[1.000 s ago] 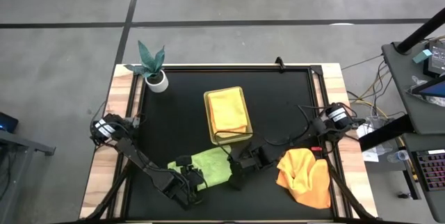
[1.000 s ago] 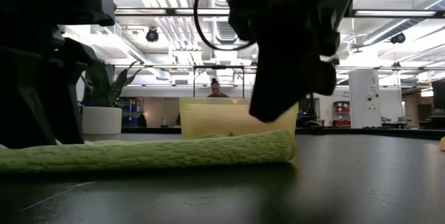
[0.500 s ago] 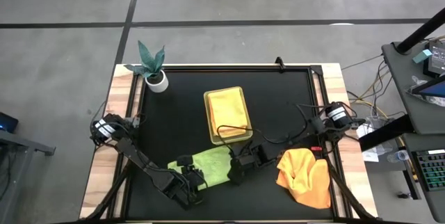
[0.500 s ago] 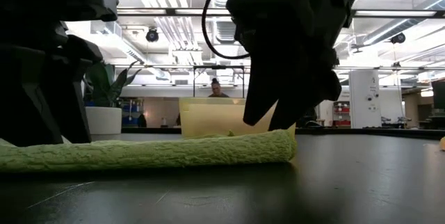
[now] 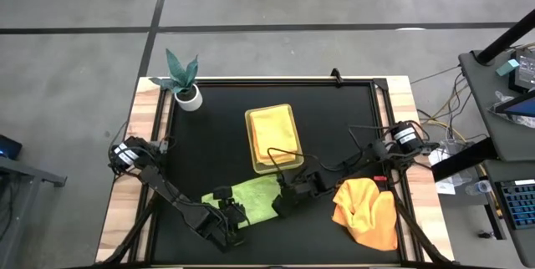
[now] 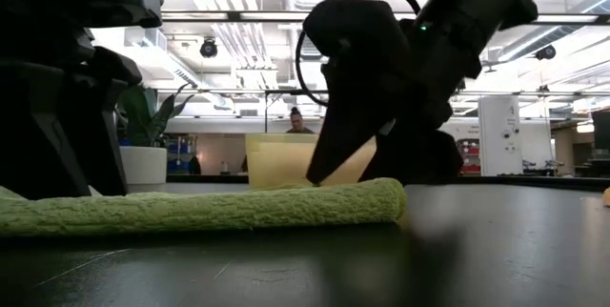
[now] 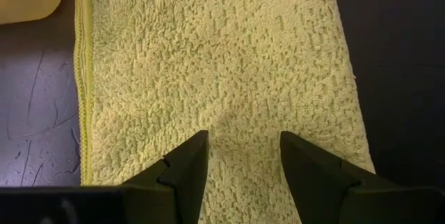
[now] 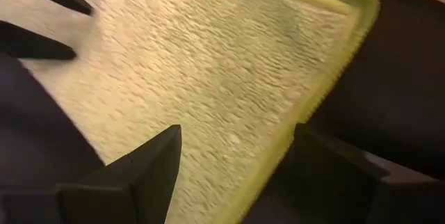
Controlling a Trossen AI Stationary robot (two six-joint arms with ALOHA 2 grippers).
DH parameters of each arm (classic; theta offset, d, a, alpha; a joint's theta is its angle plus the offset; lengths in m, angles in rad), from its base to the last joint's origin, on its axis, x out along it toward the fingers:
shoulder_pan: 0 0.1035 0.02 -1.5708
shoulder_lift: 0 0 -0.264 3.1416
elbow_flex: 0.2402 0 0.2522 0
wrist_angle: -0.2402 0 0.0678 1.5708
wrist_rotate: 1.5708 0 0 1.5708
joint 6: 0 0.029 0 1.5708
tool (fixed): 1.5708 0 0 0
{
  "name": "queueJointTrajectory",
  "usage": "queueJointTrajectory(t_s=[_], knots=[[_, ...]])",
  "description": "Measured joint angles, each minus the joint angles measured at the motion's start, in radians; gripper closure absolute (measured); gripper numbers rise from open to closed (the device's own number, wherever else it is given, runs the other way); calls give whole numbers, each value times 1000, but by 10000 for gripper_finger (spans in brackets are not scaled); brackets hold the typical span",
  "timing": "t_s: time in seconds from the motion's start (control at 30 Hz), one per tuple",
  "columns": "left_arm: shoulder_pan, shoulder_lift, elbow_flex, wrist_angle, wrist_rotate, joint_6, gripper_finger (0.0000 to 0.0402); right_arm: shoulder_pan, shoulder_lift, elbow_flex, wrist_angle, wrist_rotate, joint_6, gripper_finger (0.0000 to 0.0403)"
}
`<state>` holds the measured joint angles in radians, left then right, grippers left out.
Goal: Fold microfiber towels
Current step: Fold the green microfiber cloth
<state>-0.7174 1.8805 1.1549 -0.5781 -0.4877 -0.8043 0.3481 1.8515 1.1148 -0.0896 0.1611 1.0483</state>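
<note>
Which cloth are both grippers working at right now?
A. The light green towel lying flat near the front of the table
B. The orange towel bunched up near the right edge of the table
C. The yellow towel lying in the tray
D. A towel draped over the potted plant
A: in the high view the left gripper and the right gripper sit at either end of the light green towel, which fills both wrist views.
</note>
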Motion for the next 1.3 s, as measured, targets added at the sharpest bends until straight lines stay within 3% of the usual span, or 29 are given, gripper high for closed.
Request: queueJointTrajectory(t_s=[0.27,0.4,0.53,0.87,1.1,1.3], knots=[[3,0,0,2,-1,0,237,0,0,-51,158,-14,14,135],[3,0,0,3,-2,0,237,0,9,-51,197,-14,1,158],[3,-1,0,5,-18,2,237,0,34,-46,225,-12,-2,209],[3,-7,6,2,-20,31,237,0,45,-46,258,-3,-58,384],[-4,-43,40,-104,-20,33,237,1,24,-46,220,-4,-74,391],[-57,-102,30,-118,-18,27,237,1,-65,-46,35,-2,-85,391]])
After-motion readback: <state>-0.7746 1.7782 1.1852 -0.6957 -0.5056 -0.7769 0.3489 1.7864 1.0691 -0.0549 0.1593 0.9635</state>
